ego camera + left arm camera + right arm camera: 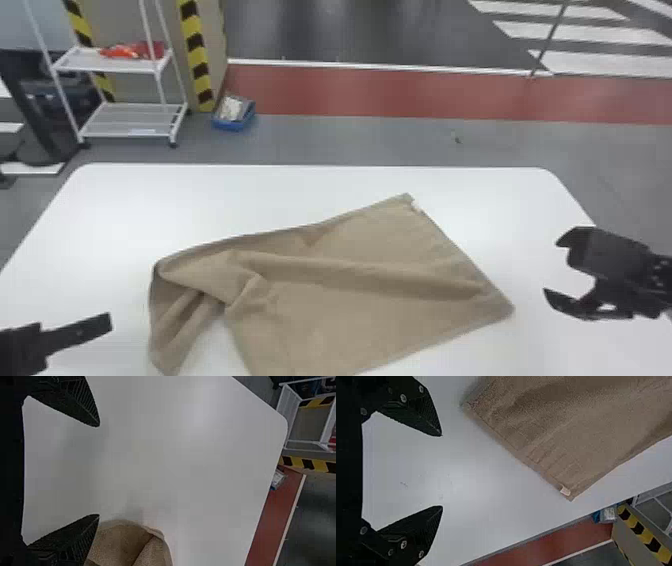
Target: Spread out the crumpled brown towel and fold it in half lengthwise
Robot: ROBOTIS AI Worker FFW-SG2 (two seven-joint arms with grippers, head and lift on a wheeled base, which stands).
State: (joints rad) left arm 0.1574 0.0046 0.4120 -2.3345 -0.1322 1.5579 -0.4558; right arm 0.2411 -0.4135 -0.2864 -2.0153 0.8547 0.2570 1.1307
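Note:
The brown towel (350,280) lies on the white table, fairly flat toward the right and bunched with folds at its left end. My right gripper (550,267) stands open to the right of the towel's right corner, apart from it. At the lower left, my left gripper (110,322) is left of the bunched end. In the left wrist view, my left gripper (99,471) is open, with the towel (126,542) beside one finger and nothing between them. The right wrist view has my right gripper (442,471) open and empty, with the towel (573,427) and its small white tag (565,490) beyond.
The white table (250,195) extends around the towel, with its far edge and rounded corners in view. Past it on the floor stand a white wire shelf (130,120) with red items and a blue bin (234,122), beside a post striped yellow and black.

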